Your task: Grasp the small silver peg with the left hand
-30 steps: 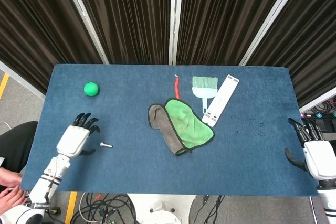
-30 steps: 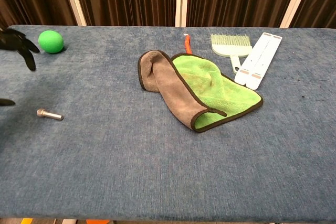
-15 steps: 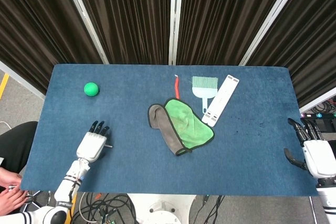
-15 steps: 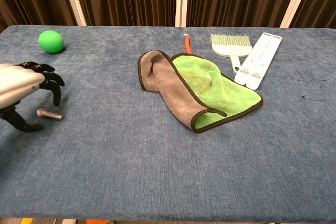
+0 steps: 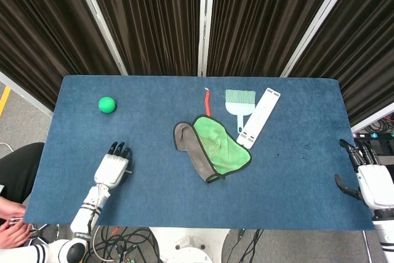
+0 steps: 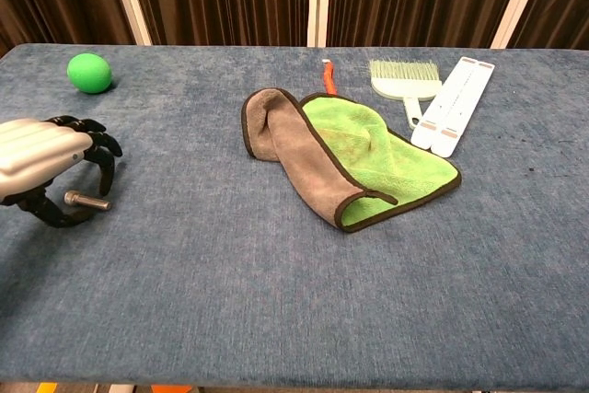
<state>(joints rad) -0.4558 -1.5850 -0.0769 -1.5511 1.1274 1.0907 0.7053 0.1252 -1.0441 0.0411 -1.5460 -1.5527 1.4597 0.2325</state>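
Left hand [image 6: 41, 158] sits low over the near-left part of the blue table [image 6: 276, 283], palm down, dark fingers [image 6: 99, 146] curled downward and the thumb hooked underneath on the near side, forming an arch. Small silver peg [image 6: 85, 200] lies flat on the cloth inside that arch, between fingertips and thumb; its right end pokes out past the fingers. Cannot tell from the chest view whether any finger actually touches the peg, and the peg rests on the table, not lifted. In the head view the hand [image 5: 112, 167] covers most of the peg. Hand is partly closed around the peg, with no firm hold visible. Right hand [image 5: 369, 177] is at the near-right edge of the table, well apart from everything else, fingers spread with nothing in them; seen only in the head view. Green ball [image 6: 89, 73] sits at the far left, well beyond the left hand. Near the table centre lies a folded cloth [image 6: 354, 158], green on top with a grey-brown underside turned out on its left. Beyond it on the far side: a thin orange-red tool [image 6: 328, 77], a pale green brush [image 6: 403, 80], and a white flat strip [image 6: 456, 103] lying diagonally just right of the brush.
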